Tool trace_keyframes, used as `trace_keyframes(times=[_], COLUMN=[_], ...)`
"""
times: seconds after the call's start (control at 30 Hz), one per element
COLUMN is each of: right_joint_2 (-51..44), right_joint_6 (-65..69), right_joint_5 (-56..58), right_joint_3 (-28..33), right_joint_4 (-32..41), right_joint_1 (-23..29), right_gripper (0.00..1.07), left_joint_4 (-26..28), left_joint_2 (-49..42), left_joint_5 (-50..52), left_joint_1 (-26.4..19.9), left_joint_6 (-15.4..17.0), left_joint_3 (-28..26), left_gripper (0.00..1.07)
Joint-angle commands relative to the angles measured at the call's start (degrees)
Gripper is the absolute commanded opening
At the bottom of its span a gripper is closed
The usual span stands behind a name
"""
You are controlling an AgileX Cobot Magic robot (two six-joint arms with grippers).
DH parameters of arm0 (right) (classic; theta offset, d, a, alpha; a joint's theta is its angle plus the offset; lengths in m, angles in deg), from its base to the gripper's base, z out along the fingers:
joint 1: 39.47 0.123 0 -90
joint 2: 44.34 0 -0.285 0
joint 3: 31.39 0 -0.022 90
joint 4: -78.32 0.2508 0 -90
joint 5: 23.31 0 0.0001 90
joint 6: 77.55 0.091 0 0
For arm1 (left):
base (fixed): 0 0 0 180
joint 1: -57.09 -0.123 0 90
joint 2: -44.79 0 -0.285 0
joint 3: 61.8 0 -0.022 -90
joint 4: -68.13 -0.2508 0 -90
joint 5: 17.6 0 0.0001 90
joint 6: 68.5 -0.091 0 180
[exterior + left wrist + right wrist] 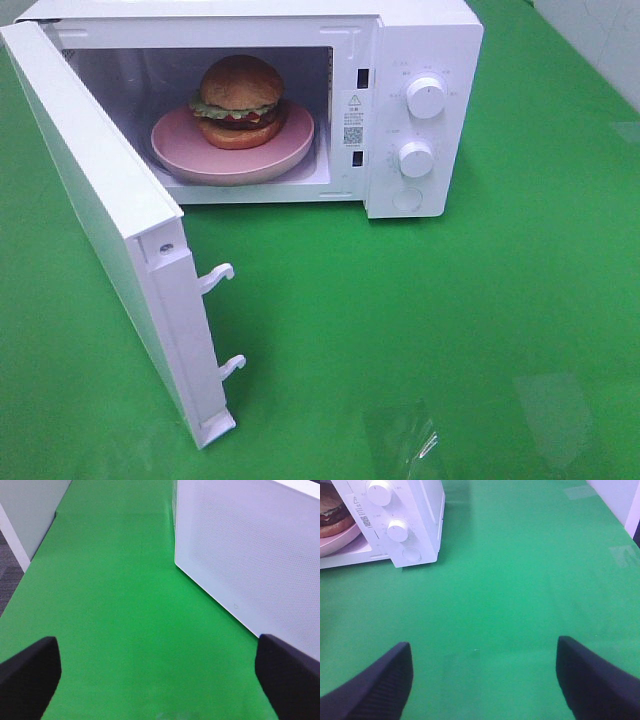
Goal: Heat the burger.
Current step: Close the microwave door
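Observation:
The burger (238, 100), with its glossy brown bun, green lettuce and dark patty, sits on a round pink plate (180, 150) inside the white microwave (420, 60), whose door (100, 220) hangs wide open to the left. In the right wrist view the burger (332, 510) and plate (335, 542) show at the edge, far from my right gripper (485, 680), which stands open over bare green cloth. My left gripper (157, 675) is open too, its dark fingers (30, 675) wide apart beside the door's outer face (250, 555). Neither gripper appears in the exterior high view.
Two knobs (426, 98) (415, 158) and a round button (407, 198) sit on the microwave's control panel. Two white latch hooks (216, 276) stick out of the door's edge. Green cloth (450, 330) covers the table; a grey partition (30, 510) stands at its far left.

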Motion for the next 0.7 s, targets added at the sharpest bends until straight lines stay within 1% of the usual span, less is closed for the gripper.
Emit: trace_keyframes(times=[0.03, 0.07, 0.13, 0.17, 0.2, 0.23, 0.27, 0.3, 0.33, 0.37, 0.4, 0.43, 0.47, 0.5, 0.53, 0.57, 0.6, 0.63, 0.67, 0.7], right_joint_2=[-1.43, -1.43, -1.43, -1.43, -1.43, -1.43, -1.43, -1.43, -1.43, -1.43, -1.43, -1.43, -1.43, -1.43, -1.43, -1.43, -1.43, -1.43, -1.43, -1.43], right_joint_6=[0.29, 0.29, 0.29, 0.29, 0.29, 0.29, 0.29, 0.29, 0.29, 0.29, 0.29, 0.29, 0.29, 0.34, 0.34, 0.34, 0.34, 0.34, 0.34, 0.34], right_joint_5=[-0.17, -0.17, -0.17, -0.17, -0.17, -0.17, -0.17, -0.17, -0.17, -0.17, -0.17, -0.17, -0.17, -0.17, -0.17, -0.17, -0.17, -0.17, -0.17, -0.17], right_joint_3=[0.0, 0.0, 0.0, 0.0, 0.0, 0.0, 0.0, 0.0, 0.0, 0.0, 0.0, 0.0, 0.0, 0.0, 0.0, 0.0, 0.0, 0.0, 0.0, 0.0], right_joint_4=[0.17, 0.17, 0.17, 0.17, 0.17, 0.17, 0.17, 0.17, 0.17, 0.17, 0.17, 0.17, 0.17, 0.17, 0.17, 0.17, 0.17, 0.17, 0.17, 0.17], right_joint_1=[-0.29, -0.29, -0.29, -0.29, -0.29, -0.29, -0.29, -0.29, -0.29, -0.29, -0.29, -0.29, -0.29, -0.29, -0.29, -0.29, -0.29, -0.29, -0.29, -0.29], right_gripper=[0.72, 0.72, 0.72, 0.72, 0.72, 0.72, 0.72, 0.72, 0.72, 0.72, 0.72, 0.72, 0.72, 0.72, 0.72, 0.72, 0.72, 0.72, 0.72, 0.72], left_joint_4=[0.23, 0.23, 0.11, 0.11, -0.29, -0.29, -0.57, -1.26, -1.26, -2.52, -2.52, -4.13, -4.13, -5.16, -5.16, -5.16, -5.16, -5.16, -5.16, -5.16], left_joint_2=[-0.4, -0.4, -0.4, -0.4, 0.17, 0.17, 0.8, 2.52, 2.52, 5.04, 5.04, 8.37, 8.37, 12.2, 16.1, 16.1, 17.88, 17.88, 22.29, 22.29], left_joint_5=[0.46, 0.46, 2.41, 2.41, 5.67, 5.67, 7.85, 11.97, 11.97, 16.5, 16.5, 20.63, 20.63, 26.13, 31.34, 31.34, 33.75, 33.75, 40.97, 40.97], left_joint_1=[0.11, 0.11, 0.11, 0.11, 0.11, 0.11, 0.11, 0.11, 0.11, 0.11, 0.11, 0.11, 0.11, 0.11, 0.11, 0.11, 0.11, 0.11, 0.11, 0.11], left_joint_6=[0.52, 0.52, 2.06, 2.06, 2.29, 2.29, 2.29, 2.06, 2.06, 2.06, 2.06, 2.06, 2.06, 2.06, 2.06, 2.06, 2.06, 2.06, 1.83, 1.83], left_joint_3=[0.0, 0.0, -1.09, -1.09, -1.66, -1.66, -1.66, -1.43, -1.43, -0.92, -0.92, 0.0, 0.0, 1.03, 1.89, 1.89, 2.23, 2.23, 3.55, 3.55], left_gripper=[1.0, 1.0, 0.99, 0.99, 0.94, 0.94, 0.9, 0.76, 0.76, 0.61, 0.61, 0.45, 0.45, 0.28, 0.19, 0.19, 0.03, 0.03, 0.0, 0.0])
